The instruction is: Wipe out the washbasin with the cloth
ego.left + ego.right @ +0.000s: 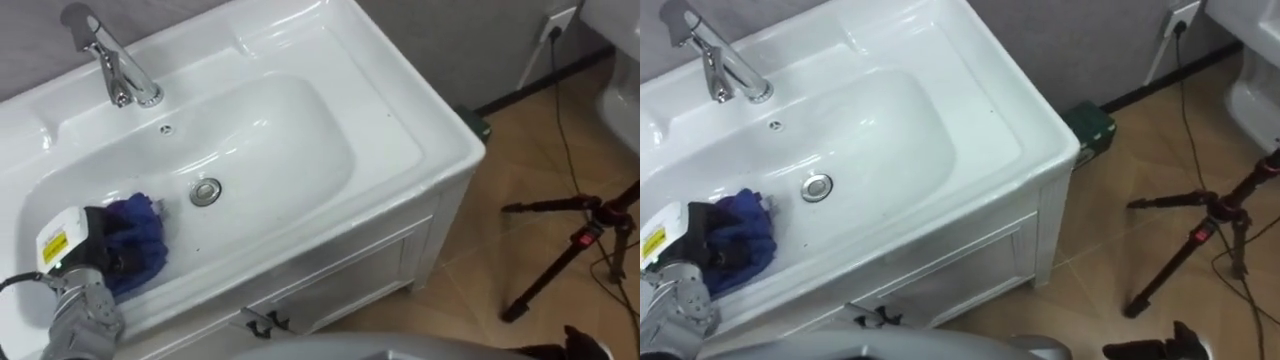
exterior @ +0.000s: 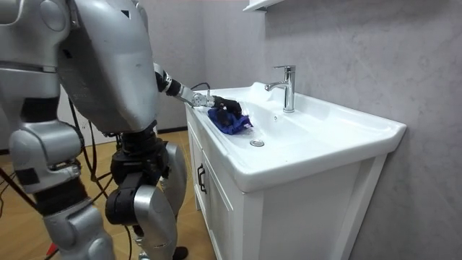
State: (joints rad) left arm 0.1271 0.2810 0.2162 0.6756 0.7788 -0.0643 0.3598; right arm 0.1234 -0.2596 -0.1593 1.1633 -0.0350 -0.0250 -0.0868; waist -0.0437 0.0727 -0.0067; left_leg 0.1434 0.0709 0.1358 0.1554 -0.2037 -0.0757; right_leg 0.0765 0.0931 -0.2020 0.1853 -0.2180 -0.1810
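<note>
A white basin [image 1: 400, 120] is set in a white cabinet, with a chrome tap [image 1: 115, 62] at the back and a round drain [image 1: 206, 191] in the bowl. A crumpled blue cloth [image 1: 140, 236] lies on the bowl's left slope, to the left of the drain. My left hand [image 1: 98, 243] comes in from the lower left and rests on the cloth, its dark fingers curled into the fabric. In the room view the same hand [image 2: 220, 105] and cloth [image 2: 231, 121] are at the far end of the basin [image 2: 339, 148], where I stand.
The cabinet front [image 1: 340, 275] has a dark door handle [image 1: 262, 322] below the basin. To the right, a black tripod [image 1: 575, 245] stands on the wooden floor with cables running to a wall socket [image 1: 558, 24]. A green box [image 1: 1090, 128] sits by the wall.
</note>
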